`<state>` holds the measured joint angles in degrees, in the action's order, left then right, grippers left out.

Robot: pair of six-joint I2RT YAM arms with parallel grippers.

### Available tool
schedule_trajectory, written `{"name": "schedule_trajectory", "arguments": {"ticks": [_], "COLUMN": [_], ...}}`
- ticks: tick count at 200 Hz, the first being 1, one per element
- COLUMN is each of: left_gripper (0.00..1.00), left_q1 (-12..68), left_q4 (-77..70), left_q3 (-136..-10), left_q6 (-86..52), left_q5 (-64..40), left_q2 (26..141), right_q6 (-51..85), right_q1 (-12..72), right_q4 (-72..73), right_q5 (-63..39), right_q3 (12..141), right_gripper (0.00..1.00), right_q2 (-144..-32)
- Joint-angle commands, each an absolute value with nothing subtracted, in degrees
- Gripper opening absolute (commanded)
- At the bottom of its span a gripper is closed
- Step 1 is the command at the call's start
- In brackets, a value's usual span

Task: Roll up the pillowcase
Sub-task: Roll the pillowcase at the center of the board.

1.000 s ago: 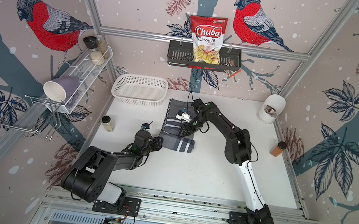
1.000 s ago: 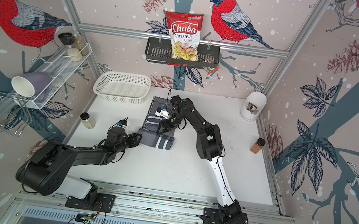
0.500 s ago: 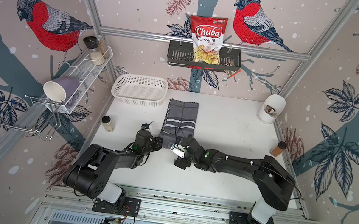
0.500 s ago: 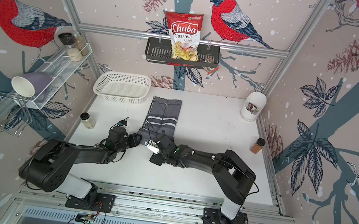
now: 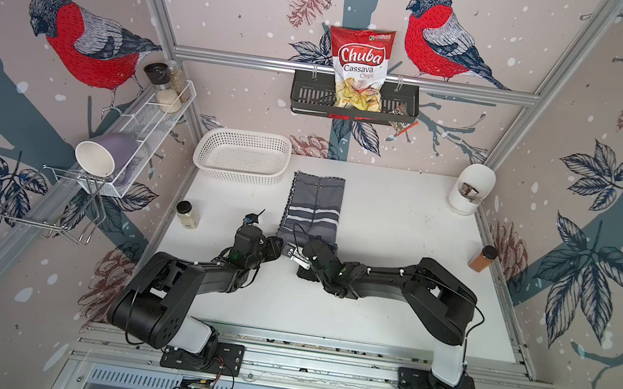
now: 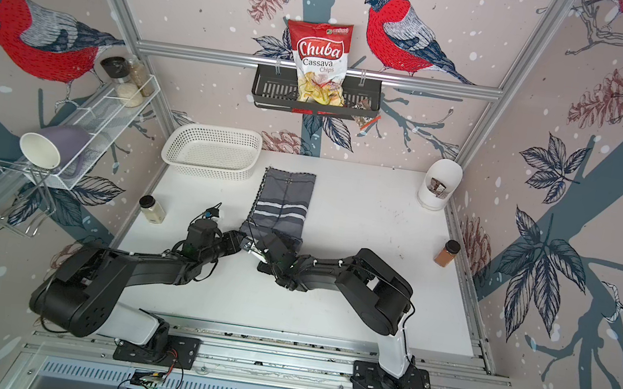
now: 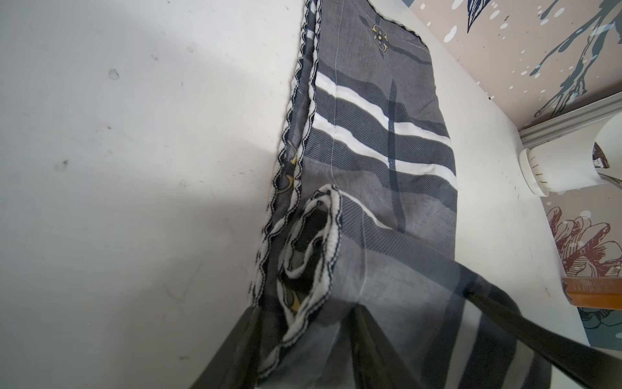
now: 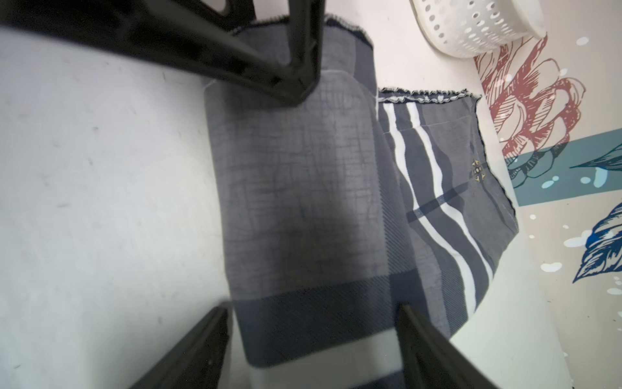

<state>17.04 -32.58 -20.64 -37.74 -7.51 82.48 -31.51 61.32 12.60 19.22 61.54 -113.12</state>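
Pillowcase (image 5: 314, 204) partly rolled
Left gripper (image 7: 303, 340) stands open at the roll's end; right gripper (image 8: 316, 340) straddles the roll, gripping or not I cannot tell. The flat remainder stretches ahead of both claws.

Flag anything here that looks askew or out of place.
The lilac cup lies on its side on the wire shelf. The pillowcase has a loose roll at its near end, gaping open in the left wrist view.

right hand (image 8: 313, 310) drawn back, now at pillowcase (image 5: 314, 204) near end
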Motion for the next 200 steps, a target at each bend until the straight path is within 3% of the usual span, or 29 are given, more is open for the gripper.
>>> {"name": "schedule_trajectory", "arguments": {"ticks": [1,16,24,37,73,110,153,200], "left_gripper": [0.51,0.69,0.75,0.77,0.78,0.77,0.78,0.79], "left_q1": [16.72,15.38,14.02,10.74,7.9,9.51,15.69,16.09], "left_q4": [-31.13,-26.71,-25.54,-24.13,-18.99,-27.31,-36.57,-43.94], "left_q3": [-20.87,-20.39,-18.88,-16.49,-17.41,-14.59,-13.37,-12.1], "left_q6": [-38.93,-40.41,-42.78,-45.5,-40.45,-37.55,-34.26,-33.71], "left_q5": [-6.68,-4.03,-2.14,-1.79,-7.85,-17.98,-21.05,-24.43], "left_q2": [80.7,74.87,70.31,63.63,57.55,58.12,59.79,67.23], "right_q6": [-30.12,-28.17,-27.14,-25.59,-19.97,-22.98,-28.97,-30.72], "right_q1": [59.94,58.01,56.92,55.55,49.93,46.03,43.0,41.23], "right_q4": [5.07,-1.86,-5.29,-10.36,-28.98,-47.96,-59.99,-69.64], "right_q5": [11.46,3.26,-0.64,-6.27,-25.77,-43.6,-53.21,-56.38], "right_q3": [63.54,65.34,66.01,66.9,74.83,85.65,96.27,107.15], "right_gripper": [0.38,0.13,0.06,0.01,0.0,0.06,0.06,0.08], "right_q2": [-113.48,-112.75,-111.92,-110.18,-110.79,-117.97,-124.17,-133.94]}}
